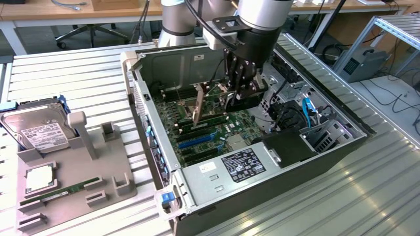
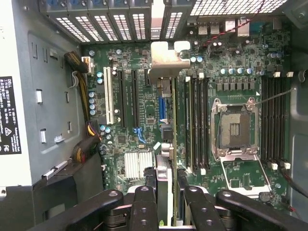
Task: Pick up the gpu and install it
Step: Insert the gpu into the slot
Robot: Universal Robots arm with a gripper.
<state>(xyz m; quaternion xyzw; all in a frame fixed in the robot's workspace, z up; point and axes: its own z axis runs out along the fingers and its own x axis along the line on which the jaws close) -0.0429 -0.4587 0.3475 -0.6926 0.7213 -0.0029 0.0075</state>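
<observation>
1. The gpu is pinched edge-on by the gripper.
2. It is held above the motherboard inside the computer case.
3. Seating in the slot cannot be confirmed yet.

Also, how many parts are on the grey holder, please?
3: hard drive at the far end, square chip in the middle, green memory stick at the near end.

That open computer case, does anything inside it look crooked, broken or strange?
Nothing looks broken. The oddest sight in the computer case is the gpu standing on edge over the green motherboard, clamped between the gripper's fingers. The processor socket sits empty.
</observation>
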